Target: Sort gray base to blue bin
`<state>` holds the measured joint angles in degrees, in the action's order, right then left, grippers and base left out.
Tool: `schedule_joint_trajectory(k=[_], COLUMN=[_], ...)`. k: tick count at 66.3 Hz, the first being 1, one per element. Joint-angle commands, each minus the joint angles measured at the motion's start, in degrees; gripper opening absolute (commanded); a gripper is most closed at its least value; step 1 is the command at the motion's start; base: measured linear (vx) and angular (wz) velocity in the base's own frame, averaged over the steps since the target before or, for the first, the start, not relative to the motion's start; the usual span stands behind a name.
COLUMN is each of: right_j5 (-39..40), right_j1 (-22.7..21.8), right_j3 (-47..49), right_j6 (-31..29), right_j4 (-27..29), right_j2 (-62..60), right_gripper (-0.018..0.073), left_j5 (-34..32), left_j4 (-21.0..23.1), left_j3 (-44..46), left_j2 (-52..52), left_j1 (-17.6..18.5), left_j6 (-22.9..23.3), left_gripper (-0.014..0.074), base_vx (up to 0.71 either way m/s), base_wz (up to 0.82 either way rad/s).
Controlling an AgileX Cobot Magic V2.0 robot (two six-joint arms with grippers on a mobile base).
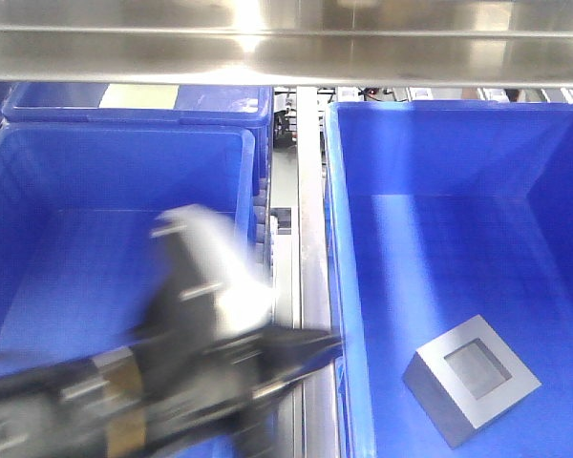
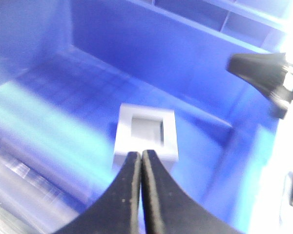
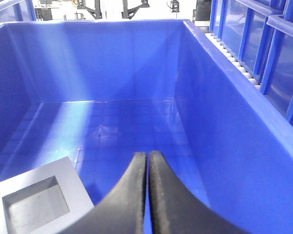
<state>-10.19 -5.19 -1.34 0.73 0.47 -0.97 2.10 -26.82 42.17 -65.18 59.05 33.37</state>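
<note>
The gray base [image 1: 473,379] lies on the floor of the right blue bin [image 1: 439,143], near its front, with the square recess facing up. My left gripper [image 1: 317,345] is blurred at the lower left and its tip is at this bin's left rim. In the left wrist view the left gripper [image 2: 140,155] is shut and empty, and the gray base [image 2: 146,130] lies just beyond its tips on the bin floor [image 2: 63,87]. My right gripper [image 3: 148,156] is shut and empty above and in front of the bin [image 3: 112,58]. The gray base [image 3: 36,204] is to its lower left.
A second blue bin [image 1: 105,162] stands on the left, with another [image 1: 134,103] behind it. A metal rail [image 1: 310,191] runs between the bins. A steel shelf [image 1: 286,38] spans the top. A dark arm part [image 2: 261,73] shows at the upper right of the left wrist view.
</note>
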Motion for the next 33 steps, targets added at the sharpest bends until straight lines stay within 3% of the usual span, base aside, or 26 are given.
schedule_joint_trajectory(k=[1, 21, 33], right_j5=[1.76, 1.76, 1.76], right_j1=[0.02, 0.02, 0.02], right_j3=[-0.37, -0.37, -0.37], right_j6=[-0.73, -0.73, -0.73], right_j4=[-0.47, -0.47, -0.47], right_j2=[-0.10, -0.10, -0.10], right_gripper=[-0.0005, -0.0005, -0.0005], left_j5=[-2.47, -0.64, -0.86], left_j4=[-0.06, -0.01, -0.01], left_j3=[-3.16, -16.77, -19.53], left_j2=[7.39, 33.48, 42.64], left_j1=[-0.10, -0.10, -0.10], left_j6=[0.02, 0.02, 0.02], left_gripper=[-0.0004, 0.0000, 0.0000], base_vx=[0.00, 0.00, 0.00], base_wz=[0.00, 0.00, 0.00])
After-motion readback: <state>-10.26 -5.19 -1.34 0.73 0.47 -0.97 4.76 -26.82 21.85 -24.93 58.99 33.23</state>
